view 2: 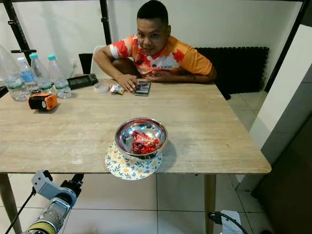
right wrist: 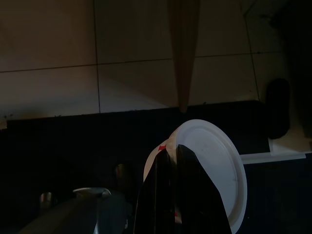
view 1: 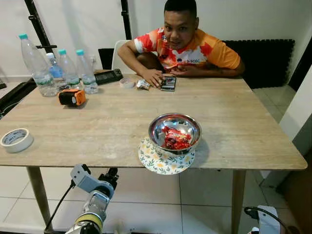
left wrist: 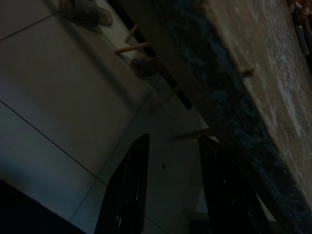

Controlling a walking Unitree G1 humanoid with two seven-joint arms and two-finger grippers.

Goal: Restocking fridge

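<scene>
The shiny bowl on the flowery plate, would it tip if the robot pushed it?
Probably. The metal bowl sits on a plate that overhangs the table edge, so a push could tip both. Its polished sides look slippery, and with only red packets inside it's likely light.

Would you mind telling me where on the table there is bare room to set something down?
The widest free patch of table lies between the tape roll and the steel bowl. The right side beyond the bowl is also bare. It is crowded at the far left with water bottles and an orange device, and by the person's hands.
</scene>
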